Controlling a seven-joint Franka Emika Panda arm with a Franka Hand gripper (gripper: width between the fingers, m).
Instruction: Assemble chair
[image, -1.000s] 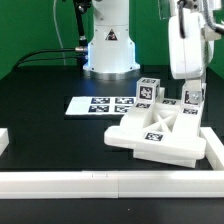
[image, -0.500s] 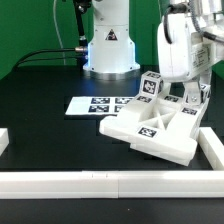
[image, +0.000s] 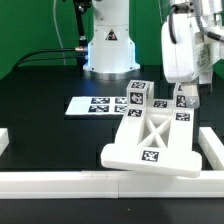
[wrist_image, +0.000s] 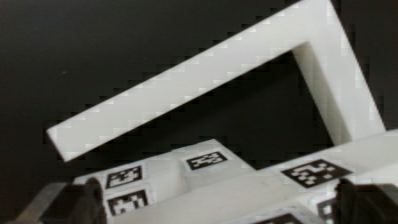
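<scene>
Black tabletop fills the scene, edged by a white border rail (image: 60, 181) along the frame's bottom. Right of centre, the chair (image: 152, 143) lies tilted, its long axis running from lower centre toward upper right. My gripper (image: 183, 103) is releasing its far end. Behind lies the marker board (image: 95, 104).

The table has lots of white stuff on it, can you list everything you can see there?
Chair assembly: one, white with black-and-white tags, X-braced, on the table at the exterior view's right.
Marker board: one, flat white, several tags, lying beside the chair assembly.
Border rail: white, plain, along the near edge, with a corner at the exterior view's right.
Table: one, black.
Cables: black, at the back.
Robot base: one, glossy white, behind the board.
Gripper: one, white, down at the assembly's far side; fingers hard to read.
</scene>
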